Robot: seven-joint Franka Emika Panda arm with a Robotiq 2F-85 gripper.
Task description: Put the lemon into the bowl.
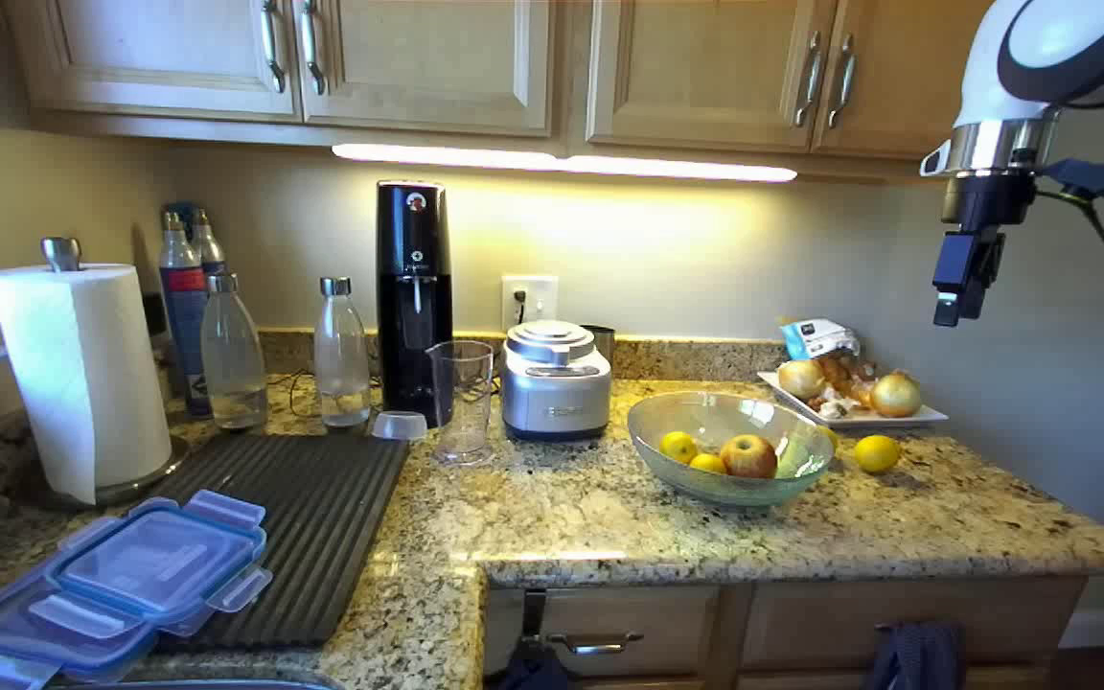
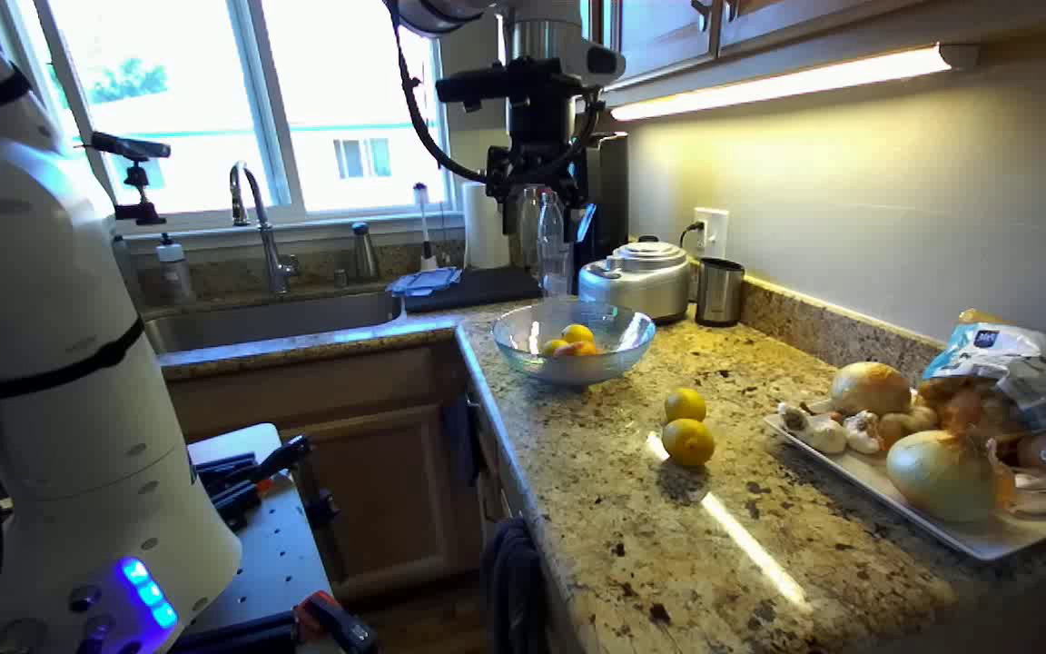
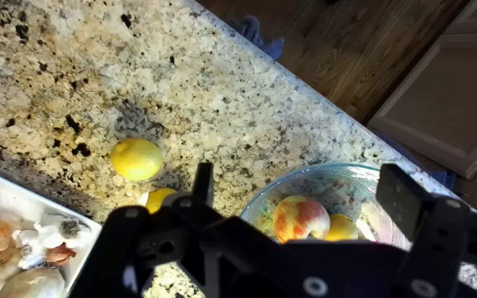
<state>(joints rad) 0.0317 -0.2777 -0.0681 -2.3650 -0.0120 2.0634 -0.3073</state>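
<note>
The tool (image 3: 296, 176) is hanging up over the bench (image 1: 562, 517), spread pretty wide and holding nothing. The lemon (image 2: 688, 443) is sitting outside the glass bowl (image 1: 732, 491), with a second lemon (image 2: 685, 404) right beside it.

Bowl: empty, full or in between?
In between. In an exterior view the bowl holds an apple and at least two lemons, with bare glass showing behind them.

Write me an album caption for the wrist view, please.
Open gripper over the counter: two lemons outside the bowl, an apple among the fruit inside.
</note>
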